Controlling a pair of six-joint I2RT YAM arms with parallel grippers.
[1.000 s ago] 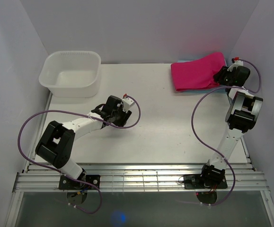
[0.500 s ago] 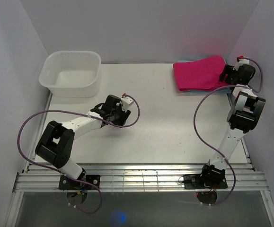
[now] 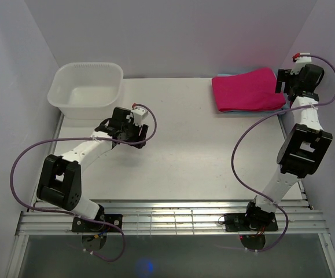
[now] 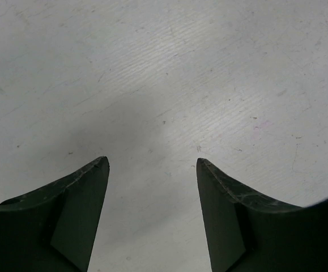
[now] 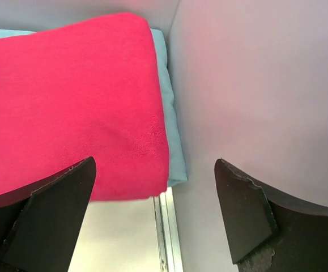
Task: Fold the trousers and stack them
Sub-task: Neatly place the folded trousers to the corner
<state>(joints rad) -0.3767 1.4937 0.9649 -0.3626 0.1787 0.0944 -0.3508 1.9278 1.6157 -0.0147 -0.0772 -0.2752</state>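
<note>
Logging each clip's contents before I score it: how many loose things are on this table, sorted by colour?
Magenta-pink: 1, the folded trousers
Light blue: 1, the cloth lying under the trousers
White: 1, the plastic tub
Total: 3

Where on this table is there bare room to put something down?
The broad middle of the table, between the left pincer and the trousers, is bare. Crowded: the far left corner holds the tub; the right pincer hangs by the trousers.
</note>
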